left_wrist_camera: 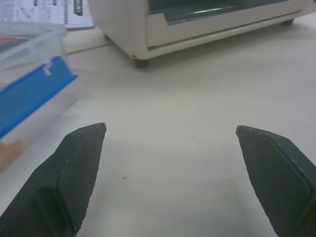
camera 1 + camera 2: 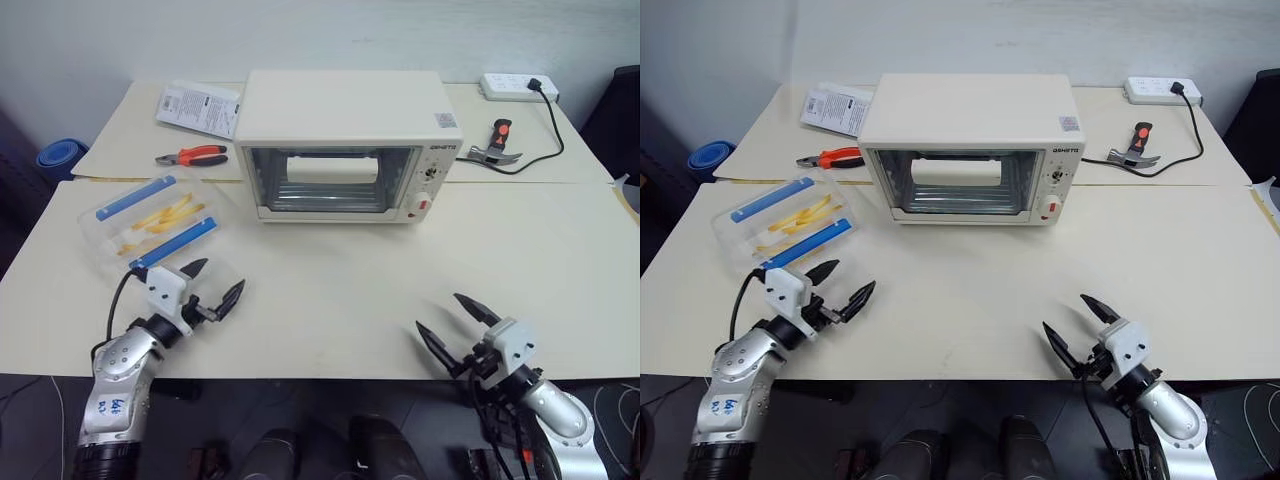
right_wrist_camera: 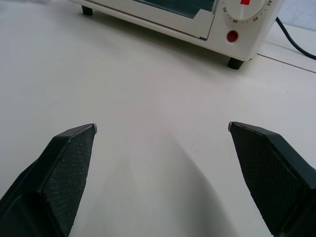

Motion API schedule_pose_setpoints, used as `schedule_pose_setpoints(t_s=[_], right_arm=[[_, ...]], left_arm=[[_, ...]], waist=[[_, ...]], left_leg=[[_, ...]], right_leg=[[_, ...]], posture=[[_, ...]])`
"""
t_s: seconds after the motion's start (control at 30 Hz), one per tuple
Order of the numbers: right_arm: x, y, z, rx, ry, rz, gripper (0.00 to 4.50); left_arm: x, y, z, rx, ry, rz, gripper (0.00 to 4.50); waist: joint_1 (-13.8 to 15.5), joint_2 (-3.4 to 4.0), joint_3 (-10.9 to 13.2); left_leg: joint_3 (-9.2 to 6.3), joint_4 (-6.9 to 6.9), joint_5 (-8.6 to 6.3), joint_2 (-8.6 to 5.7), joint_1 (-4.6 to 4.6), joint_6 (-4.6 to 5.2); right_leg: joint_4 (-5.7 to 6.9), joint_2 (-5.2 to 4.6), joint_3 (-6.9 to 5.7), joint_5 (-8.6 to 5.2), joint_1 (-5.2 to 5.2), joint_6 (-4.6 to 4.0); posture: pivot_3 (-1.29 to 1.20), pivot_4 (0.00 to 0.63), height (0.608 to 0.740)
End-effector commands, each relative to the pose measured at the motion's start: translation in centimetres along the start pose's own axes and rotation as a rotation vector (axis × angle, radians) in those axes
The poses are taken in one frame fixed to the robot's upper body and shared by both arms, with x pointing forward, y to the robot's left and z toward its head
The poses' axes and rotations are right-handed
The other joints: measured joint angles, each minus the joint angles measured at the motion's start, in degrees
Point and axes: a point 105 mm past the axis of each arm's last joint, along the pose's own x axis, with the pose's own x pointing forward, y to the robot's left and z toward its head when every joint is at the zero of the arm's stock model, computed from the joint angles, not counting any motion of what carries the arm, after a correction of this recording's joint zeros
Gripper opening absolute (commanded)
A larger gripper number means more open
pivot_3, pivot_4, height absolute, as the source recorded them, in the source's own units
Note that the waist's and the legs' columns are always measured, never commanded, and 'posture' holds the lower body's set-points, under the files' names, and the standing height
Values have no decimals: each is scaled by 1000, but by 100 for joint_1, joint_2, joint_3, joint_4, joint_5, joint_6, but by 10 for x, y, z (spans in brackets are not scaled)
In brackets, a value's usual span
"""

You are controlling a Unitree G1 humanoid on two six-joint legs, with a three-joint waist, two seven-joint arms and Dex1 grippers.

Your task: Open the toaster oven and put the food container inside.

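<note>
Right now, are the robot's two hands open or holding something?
Left gripper: open, holding nothing, beside the clear plastic food container.
Right gripper: open, holding nothing, above the cream table.

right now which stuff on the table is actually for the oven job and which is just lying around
For the job:
- toaster oven, door shut
- food container, on the table to the oven's left
- left gripper and right gripper, both open, holding nothing

Lying about:
- red-handled pliers
- leaflet
- power strip
- red and black tool
</note>
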Motion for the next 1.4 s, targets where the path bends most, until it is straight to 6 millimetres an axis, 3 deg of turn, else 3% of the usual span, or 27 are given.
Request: schedule_pose_setpoints(t_s=[0.03,0.1,0.2,0.3,0.5,0.73,0.93,1.13,1.27,1.4], right_arm=[[12,3,22,-30,-87,34,4480],[29,11,40,1,-121,140,4480],[62,1,74,40,-163,188,4480],[90,-10,101,108,-196,224,4480],[124,-13,130,133,-227,277,4480],[152,-5,150,112,-279,336,4480],[149,26,167,104,-320,493,4480],[117,49,146,-13,-262,631,4480],[99,54,111,-125,-166,665,4500],[94,55,98,-153,-154,660,4500]], left_arm=[[1,-6,8,29,7,-61,4500],[0,-7,18,-26,-20,-107,4500],[-13,-4,45,-149,-93,-224,4500],[-26,7,70,-151,-115,-275,4500],[-33,12,96,-104,-129,-306,4500],[-31,4,99,-107,-139,-306,4500],[-29,5,99,-120,-140,-283,4500],[-26,23,114,-145,-183,-251,4500],[-12,41,125,-149,-223,-206,3629],[17,47,123,-97,-205,-204,2389]], waist=[[-3,0,0],[-23,2,1],[-113,4,4],[-126,5,5],[-96,9,7],[-110,10,7],[-119,11,8],[-123,12,9],[-111,12,9],[-108,12,9]], left_leg=[[0,0,0,0,0,0],[1,0,0,2,0,0],[1,5,1,7,-3,-1],[-2,5,0,15,-2,-5],[-12,1,-14,28,-13,-11],[-7,7,-16,30,-14,-8],[-3,7,-17,35,-14,-11],[-2,4,-19,36,-20,-13],[4,7,-20,41,-19,-15],[13,13,-19,42,-16,-18]], right_leg=[[0,0,0,0,0,0],[1,1,1,0,-1,0],[2,2,2,0,-3,0],[5,6,-3,-2,-5,-3],[-12,25,-6,-6,-7,-11],[-8,27,-5,-5,-11,-11],[-3,32,-2,-5,-16,-11],[-6,35,-2,-5,-25,-11],[-4,42,0,-5,-25,-11],[2,45,4,-5,-24,-11]], posture=[[0,150,740],[0,150,740],[0,150,740],[0,150,740],[0,150,740],[0,150,740],[0,150,740],[0,150,740],[0,150,740],[0,150,740]])
